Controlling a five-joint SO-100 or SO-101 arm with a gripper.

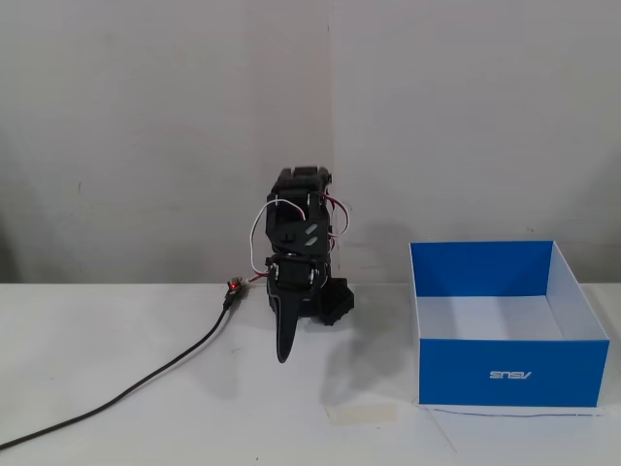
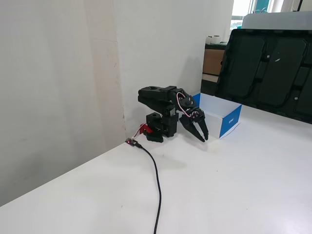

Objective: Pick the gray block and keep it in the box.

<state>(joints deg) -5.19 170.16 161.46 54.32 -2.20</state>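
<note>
The blue box (image 1: 514, 373) with a white logo stands at the right in a fixed view, and its white floor shows nothing as far as I can see in. It lies behind the arm (image 2: 229, 121) in the other fixed view. The gray block shows in neither view. My black gripper (image 2: 202, 138) hangs over the table just left of the box, fingertips down, slightly open with nothing between them. Seen edge-on, the gripper (image 1: 283, 355) looks like a single blade.
A black cable (image 1: 146, 381) runs from the arm's base to the front left and crosses the table (image 2: 157, 185). A strip of tape (image 1: 361, 414) lies near the box's front corner. A large black panel (image 2: 273, 63) stands behind the box.
</note>
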